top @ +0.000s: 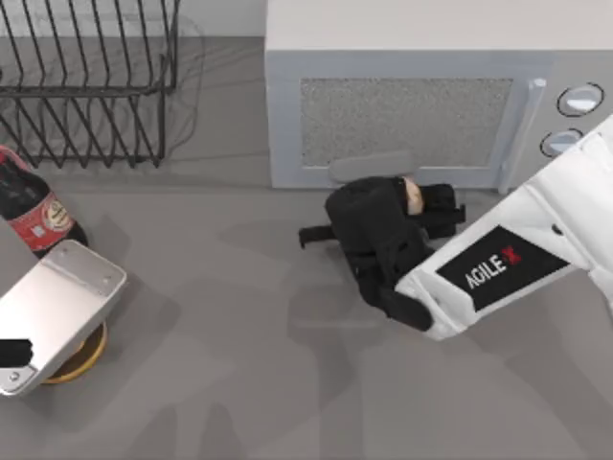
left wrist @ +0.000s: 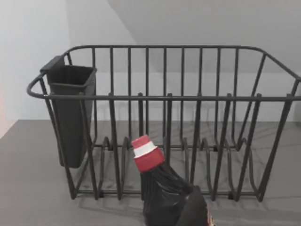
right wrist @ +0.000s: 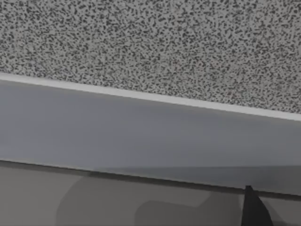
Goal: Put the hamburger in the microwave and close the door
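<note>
Your right arm, its white casing lettered "AGILE X", reaches in from the worktop's (top: 239, 383) right edge. Its black jaws (top: 414, 198) are clamped on the small cream hamburger (top: 413, 195), just before the closed, speckled-mesh door (top: 407, 120) of the light-grey box microwave (top: 421, 38) at the rear edge. Your left arm sits parked at the left edge; its jaws I cannot tell.

The right arm (top: 508, 264) is cased in white, with a black panel lettered "AGILE" in white beside a red X, and ends in a black wrist and gripper (top: 383, 230). The left arm (top: 53, 311) shows a flat silver-grey housing with small screws at its corners.
</note>
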